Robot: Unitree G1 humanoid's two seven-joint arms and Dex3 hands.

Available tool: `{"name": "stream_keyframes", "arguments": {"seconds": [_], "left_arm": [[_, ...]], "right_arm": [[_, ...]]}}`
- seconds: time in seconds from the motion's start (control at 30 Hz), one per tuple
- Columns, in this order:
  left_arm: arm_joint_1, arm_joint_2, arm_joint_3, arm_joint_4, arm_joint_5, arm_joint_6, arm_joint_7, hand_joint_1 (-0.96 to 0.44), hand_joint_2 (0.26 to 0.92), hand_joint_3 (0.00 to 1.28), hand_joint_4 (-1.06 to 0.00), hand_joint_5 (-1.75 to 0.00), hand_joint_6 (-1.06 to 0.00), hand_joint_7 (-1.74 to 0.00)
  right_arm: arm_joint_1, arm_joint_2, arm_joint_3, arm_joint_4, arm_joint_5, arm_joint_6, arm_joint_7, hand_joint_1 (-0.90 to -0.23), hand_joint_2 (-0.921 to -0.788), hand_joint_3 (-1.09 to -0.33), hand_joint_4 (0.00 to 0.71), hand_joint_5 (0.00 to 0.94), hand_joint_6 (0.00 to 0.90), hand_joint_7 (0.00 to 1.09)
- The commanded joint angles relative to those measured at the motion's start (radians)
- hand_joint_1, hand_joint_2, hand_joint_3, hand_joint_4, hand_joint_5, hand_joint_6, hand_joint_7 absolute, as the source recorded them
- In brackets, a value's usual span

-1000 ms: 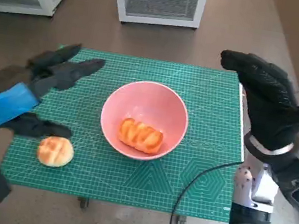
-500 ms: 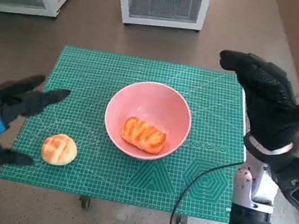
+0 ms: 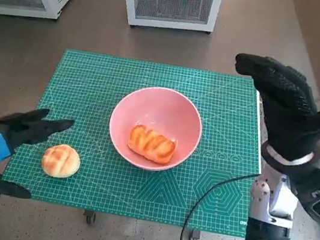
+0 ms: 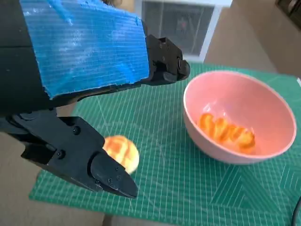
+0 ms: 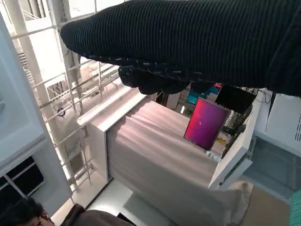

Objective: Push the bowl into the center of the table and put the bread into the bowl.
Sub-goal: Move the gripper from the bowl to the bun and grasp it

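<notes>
Between left fingers (image 3: 55,125), round bun (image 3: 60,161)

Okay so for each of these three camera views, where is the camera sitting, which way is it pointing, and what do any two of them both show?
Head view: on the robot's head, looking steeply down at the green mat; shows the left hand and right hand.
Left wrist view: behind the left hand, facing the table; its blue-taped back and black fingers show.
Right wrist view: behind the right hand, facing away from the table into the room; only the glove shows.
Shared: head and left wrist views both show the pink bowl holding a bread piece and the round bun.
</notes>
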Motion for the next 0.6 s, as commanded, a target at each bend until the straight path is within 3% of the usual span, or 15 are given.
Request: {"name": "stream_keyframes", "arguments": {"seconds": [0.03,0.6], "left_arm": [[0.024,0.019,-0.058,0.009,0.025,0.015,0.042,0.09,0.678,0.0,-0.02,0.0,-0.17,0.0],[-0.006,0.038,-0.383,0.149,0.251,0.024,0.223,0.06,0.699,0.01,-0.04,-0.01,-0.17,0.0]], "right_arm": [[0.005,-0.008,-0.004,0.01,0.006,0.011,0.014,-0.636,-0.921,-0.712,0.24,0.001,0.29,0.03],[0.006,-0.016,-0.005,0.008,0.014,0.019,0.023,-0.633,-0.921,-0.709,0.241,0.001,0.291,0.03]]}}
